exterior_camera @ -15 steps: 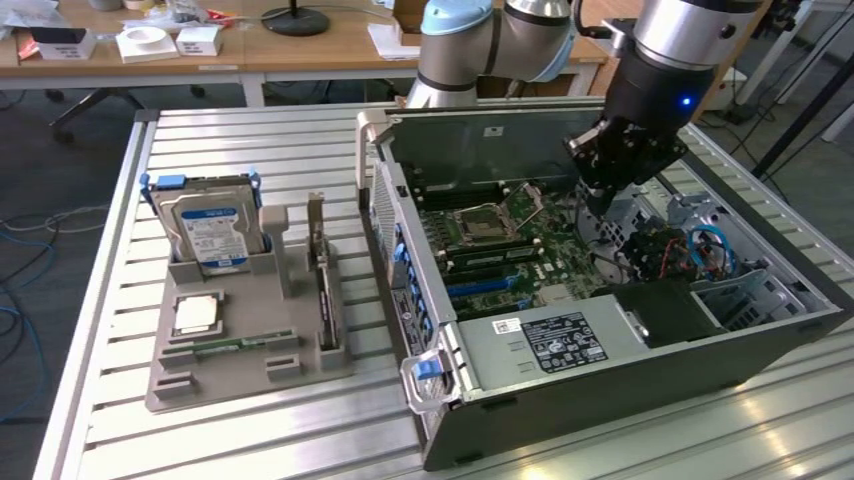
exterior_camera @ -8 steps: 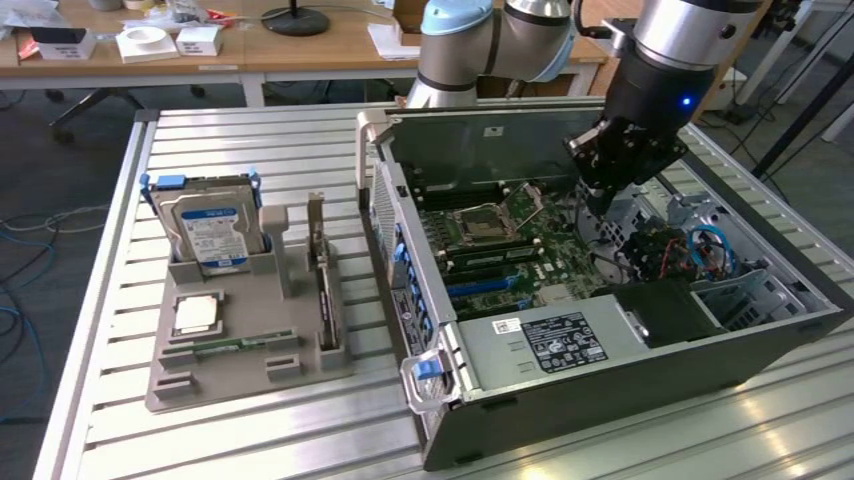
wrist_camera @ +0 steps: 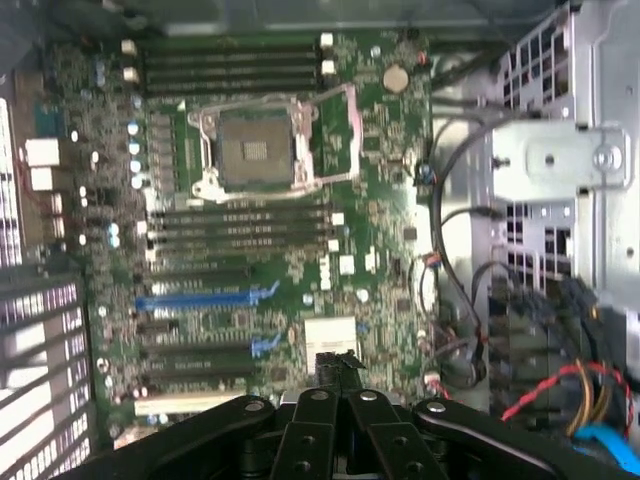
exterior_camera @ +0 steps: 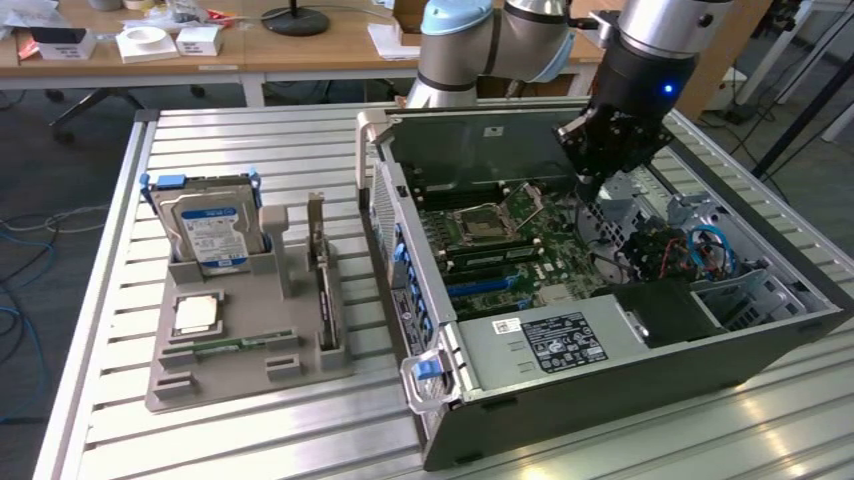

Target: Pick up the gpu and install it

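The gripper (exterior_camera: 597, 182) hangs over the open computer case (exterior_camera: 747, 355), above the motherboard (wrist_camera: 270, 230); it is closed and empty. Gray holder (exterior_camera: 247, 355) stands on the exterior view's left.

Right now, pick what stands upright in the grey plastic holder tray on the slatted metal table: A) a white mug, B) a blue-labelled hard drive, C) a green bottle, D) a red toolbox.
B: the blue-labelled hard drive stands upright in the grey plastic holder tray, at the exterior view's left of the open computer case.

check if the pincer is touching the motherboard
Apart. In the wrist view the pincer hangs above the motherboard, whose slots lie well below it.
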Available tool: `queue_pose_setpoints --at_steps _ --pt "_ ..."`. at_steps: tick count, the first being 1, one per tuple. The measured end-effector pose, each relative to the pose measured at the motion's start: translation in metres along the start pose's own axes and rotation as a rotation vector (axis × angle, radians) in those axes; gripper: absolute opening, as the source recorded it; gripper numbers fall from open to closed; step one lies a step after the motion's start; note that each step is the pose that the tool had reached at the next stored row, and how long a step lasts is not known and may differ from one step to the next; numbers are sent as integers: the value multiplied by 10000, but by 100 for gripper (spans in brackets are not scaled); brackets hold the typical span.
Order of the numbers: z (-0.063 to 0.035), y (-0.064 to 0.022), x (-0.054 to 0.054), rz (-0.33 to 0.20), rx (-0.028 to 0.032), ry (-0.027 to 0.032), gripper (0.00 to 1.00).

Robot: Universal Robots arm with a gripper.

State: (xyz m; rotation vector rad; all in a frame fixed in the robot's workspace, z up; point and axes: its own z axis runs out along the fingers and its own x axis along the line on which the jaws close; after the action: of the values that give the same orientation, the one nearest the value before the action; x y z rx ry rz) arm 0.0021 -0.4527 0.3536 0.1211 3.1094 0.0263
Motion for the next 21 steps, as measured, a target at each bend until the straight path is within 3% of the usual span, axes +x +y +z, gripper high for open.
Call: queue_pose_setpoints --at_steps 7,14,16,18,21 --pt "22 341 27 1 -4 -21 10" --pt "46 615 49 0 -29 -42 10" --pt "65 782 61 1 -52 -51 10" --pt "72 838 64 1 -70 -51 10" --pt "75 853 65 1 -91 -51 10"
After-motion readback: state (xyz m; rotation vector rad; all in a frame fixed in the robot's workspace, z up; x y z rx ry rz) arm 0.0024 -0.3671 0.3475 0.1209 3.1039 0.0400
